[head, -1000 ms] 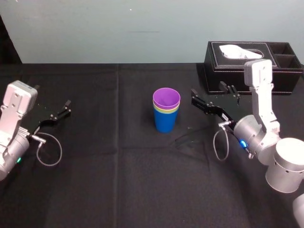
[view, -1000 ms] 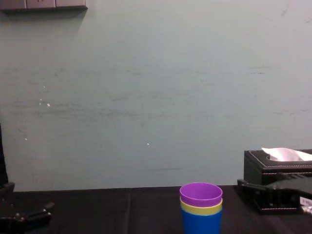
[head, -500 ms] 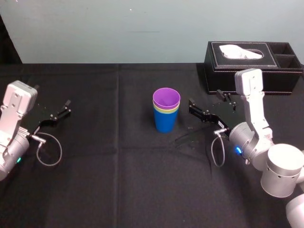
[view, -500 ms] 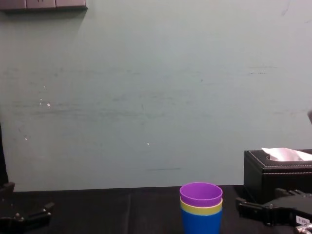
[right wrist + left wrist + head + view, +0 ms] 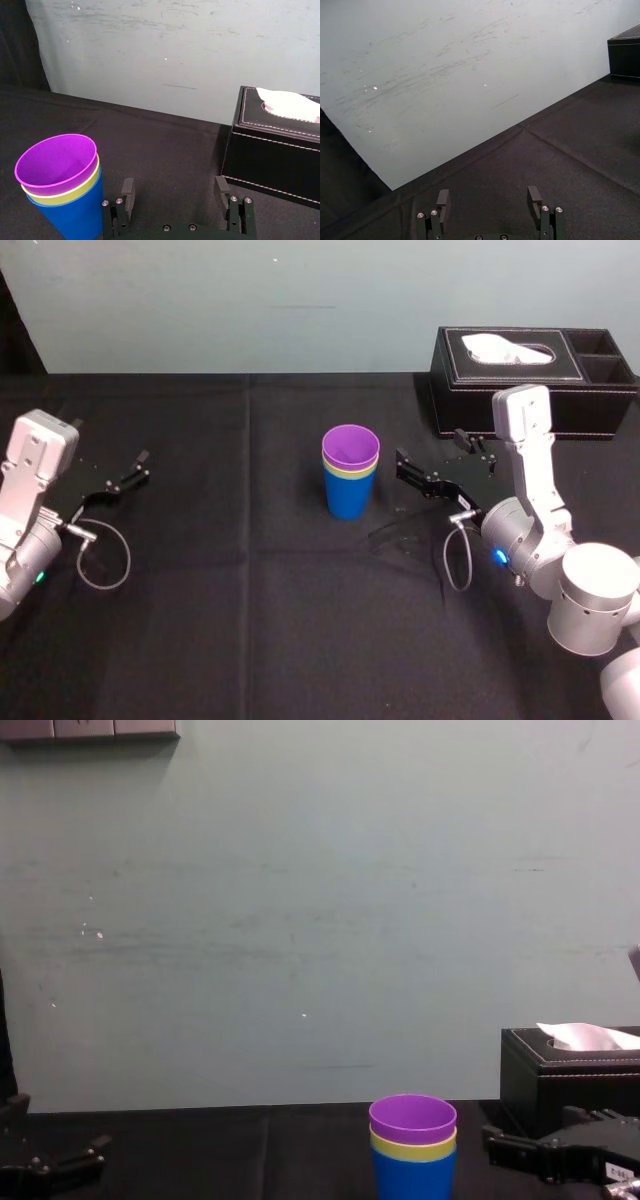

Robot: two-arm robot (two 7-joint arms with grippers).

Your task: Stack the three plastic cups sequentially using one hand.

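The three plastic cups stand nested in one stack at the table's middle: the purple cup (image 5: 350, 447) on top, inside the yellow-green cup (image 5: 346, 474), inside the blue cup (image 5: 348, 498). My right gripper (image 5: 432, 452) hovers low just right of the stack, apart from it, open with nothing between its fingers. In the right wrist view the right gripper (image 5: 174, 187) has bare cloth in its gap, with the stack (image 5: 60, 185) off to one side. My left gripper (image 5: 108, 442) rests open at the far left, also seen as the left gripper (image 5: 488, 196) over bare cloth.
A black tissue box (image 5: 530, 375) with white tissue sits at the back right, close behind the right gripper. The black tablecloth (image 5: 250, 620) covers the table, and a pale wall rises behind it. A cable loops beside the left arm (image 5: 100, 560).
The right gripper has sunk lower beside the stack, staying open. The cups and left arm have not moved.
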